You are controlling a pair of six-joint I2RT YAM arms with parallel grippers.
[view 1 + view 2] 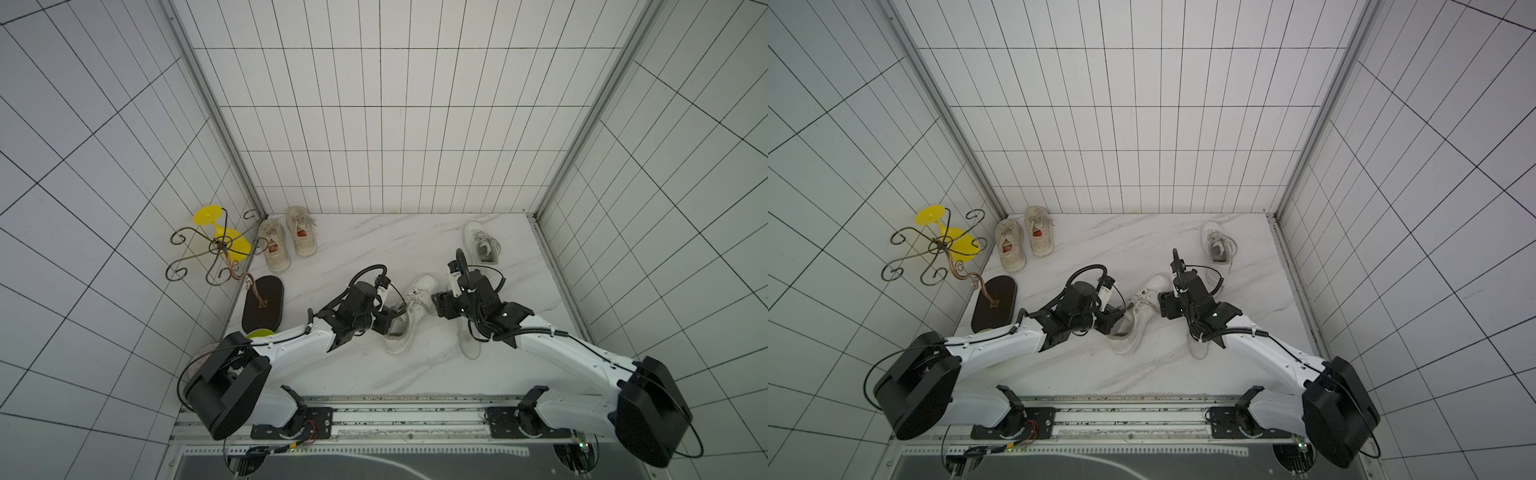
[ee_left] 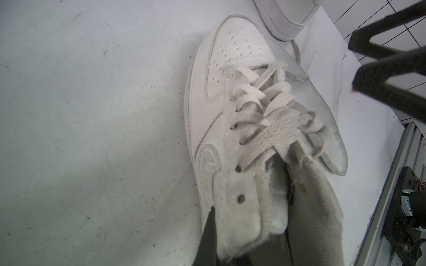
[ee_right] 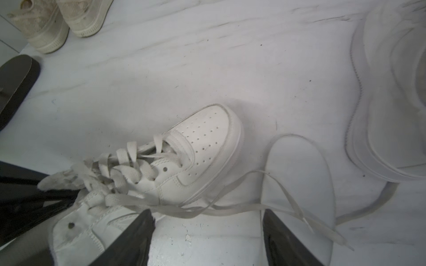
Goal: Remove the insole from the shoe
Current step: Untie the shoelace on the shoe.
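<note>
Though a flat white foam insole (image 1: 471,347) already lies out on the white marble-look bench (image 1: 374,249) in both top views, the pull isn't done; the right gripper still has to go into the held shoe. That insole sits just beside the white low-top leather sneaker (image 1: 411,311), on the side of the right arm (image 1: 561,349), and is mostly hidden under that arm's wrist. Sneaker's toe points away from the robot base & a bit to the right. Insole's long axis runs approx. the same near-far way. Left arm (image 1: 291,345) comes in at the heel end.

Left wrist view: left fingers (image 2: 207,235) are pinched narrow on the sneaker's collar wall. One shows dark against the outside, the other seems to be inside the opening. I'd say that's to pin the shoe so it can't slide w/ a pull. Insole lies flat beyond the laces, touching the sole edge or just beside it; can't tell which.

Right wrist view: right fingers (image 3: 133,239) stand wide, holding nothing. The insole lies flat, mostly under & beside the finger on the image's right, w/ a rounded end pointing away from the wrist. A loose white lace (image 3: 184,210) drapes across it. Toe end vs. heel end: can't tell.
</note>
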